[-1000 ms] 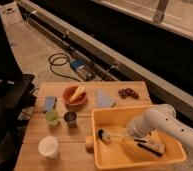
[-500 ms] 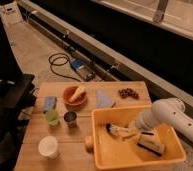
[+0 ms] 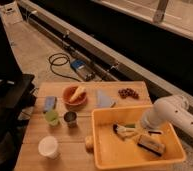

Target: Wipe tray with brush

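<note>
Presently: gripper (image 3: 142, 128), clenched on what looks like the handle end of the brush (image 3: 121, 130), low inside the tray (image 3: 109, 155) near its back wall. Brush head on the tray floor, left of a tan scrubber (image 3: 151, 144). Handling: press bristles flat, sweep clear of the scrubber.

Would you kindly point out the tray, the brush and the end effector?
tray (image 3: 112, 150): camera view, bare floor by its left wall.
brush (image 3: 117, 129): camera view, black bristle head.
end effector (image 3: 143, 129): camera view, tip inside the tray, gripping the brush handle.
</note>
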You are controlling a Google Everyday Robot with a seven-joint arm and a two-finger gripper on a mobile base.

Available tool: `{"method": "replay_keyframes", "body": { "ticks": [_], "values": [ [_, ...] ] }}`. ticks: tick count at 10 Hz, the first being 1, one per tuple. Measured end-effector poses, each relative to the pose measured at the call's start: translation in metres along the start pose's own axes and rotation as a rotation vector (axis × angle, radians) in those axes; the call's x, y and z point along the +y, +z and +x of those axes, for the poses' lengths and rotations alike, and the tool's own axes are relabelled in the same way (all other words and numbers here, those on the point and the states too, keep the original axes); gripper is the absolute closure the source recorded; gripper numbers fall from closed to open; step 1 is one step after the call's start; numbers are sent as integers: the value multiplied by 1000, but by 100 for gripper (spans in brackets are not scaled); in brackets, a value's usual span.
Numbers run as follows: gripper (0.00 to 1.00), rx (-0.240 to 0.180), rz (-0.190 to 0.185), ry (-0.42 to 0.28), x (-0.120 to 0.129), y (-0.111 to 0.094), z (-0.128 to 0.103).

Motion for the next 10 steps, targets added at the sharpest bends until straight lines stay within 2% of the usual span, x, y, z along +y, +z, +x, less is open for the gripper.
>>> {"method": "replay_keyframes", "body": {
  "ticks": [2, 4, 5, 7, 9, 10],
  "values": [
    [100, 14, 23, 10, -18, -6, 4],
    [100, 1, 24, 7, -20, -9, 0],
    [100, -25, 15, -10, -13, -11, -12],
    [100, -50, -13, -54, 8, -10, -31],
    [100, -57, -63, -100, 39, -7, -30],
    [100, -48, -75, -108, 44, -7, -26]
  ]
}}
